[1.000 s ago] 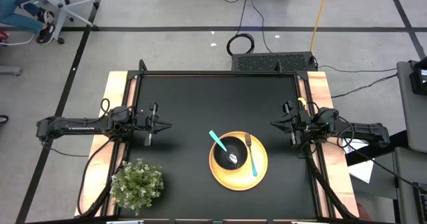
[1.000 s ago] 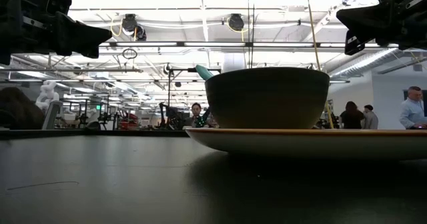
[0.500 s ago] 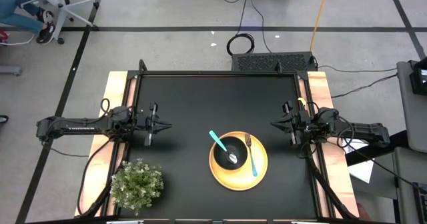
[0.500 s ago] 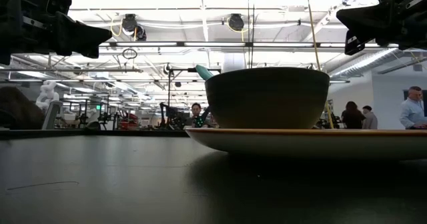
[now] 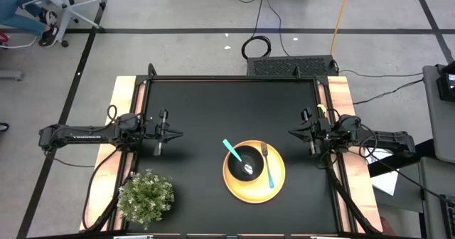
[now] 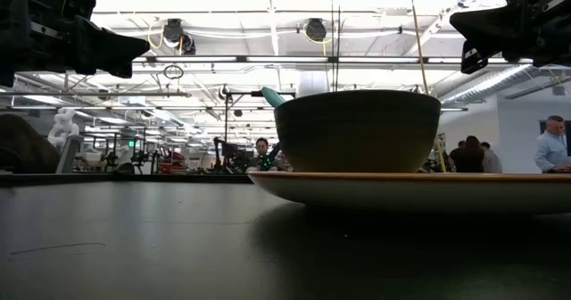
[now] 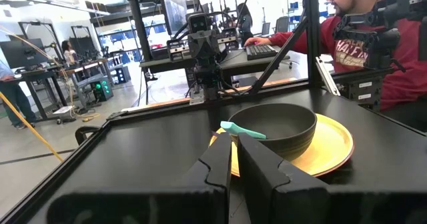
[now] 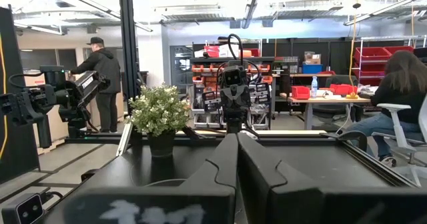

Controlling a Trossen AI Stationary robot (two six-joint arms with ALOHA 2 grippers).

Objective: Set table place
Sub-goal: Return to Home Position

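Note:
A round yellow plate (image 5: 277, 184) lies on the black table (image 5: 213, 104), right of centre toward the near edge. A black bowl (image 5: 246, 162) stands on the plate's left part. A teal-handled spoon (image 5: 231, 151) sits with its head in the bowl, its handle leaning over the far-left rim. A teal-handled fork (image 5: 268, 165) lies flat on the plate to the right of the bowl. My left gripper (image 5: 178, 134) hovers shut at the table's left side. My right gripper (image 5: 291, 132) hovers shut at the right side. Both point inward, well clear of the plate.
A green potted plant (image 5: 146, 195) stands at the near left corner. Light wooden strips (image 5: 124, 111) run along the table's left and right sides. A person in a red top (image 7: 360, 44) sits beyond the right edge. Bare table lies between the two grippers.

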